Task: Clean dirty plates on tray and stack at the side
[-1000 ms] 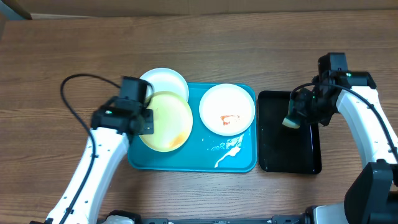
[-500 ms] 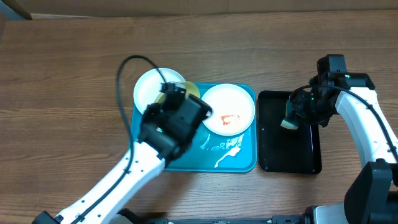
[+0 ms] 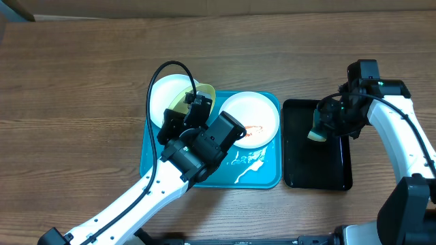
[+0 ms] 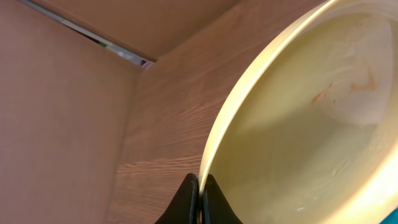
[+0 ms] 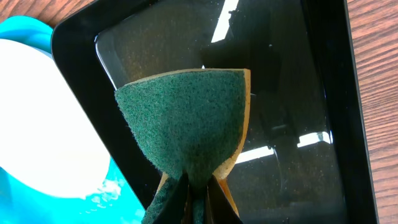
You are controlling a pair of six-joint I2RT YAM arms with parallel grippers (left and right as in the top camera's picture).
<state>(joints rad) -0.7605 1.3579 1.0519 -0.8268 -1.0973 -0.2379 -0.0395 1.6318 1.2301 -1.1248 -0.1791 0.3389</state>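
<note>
My left gripper [image 3: 193,107] is shut on the rim of the pale yellow-green plate [image 3: 206,90], which it holds tilted up on edge over the back left of the turquoise tray [image 3: 259,178]. In the left wrist view the plate [image 4: 311,124] fills the right side, with faint orange marks, its rim pinched between the fingers [image 4: 189,199]. A clean-looking white plate [image 3: 163,99] lies at the tray's back left corner. Another white plate [image 3: 248,116] with an orange-red smear sits at the back right. My right gripper [image 5: 198,186] is shut on a green-and-yellow sponge [image 5: 186,118].
A black tray [image 3: 337,173] lies right of the turquoise one, under the sponge [image 3: 317,131] and right gripper. White foam streaks [image 3: 251,163] mark the turquoise tray's front right. The left arm's cable [image 3: 158,75] loops over the white plate. Bare wooden table [image 3: 68,82] surrounds everything.
The left arm rose and turned over the tray's left side, raising the yellow-green plate on edge and uncovering the white plate behind it. The right arm barely moved.
</note>
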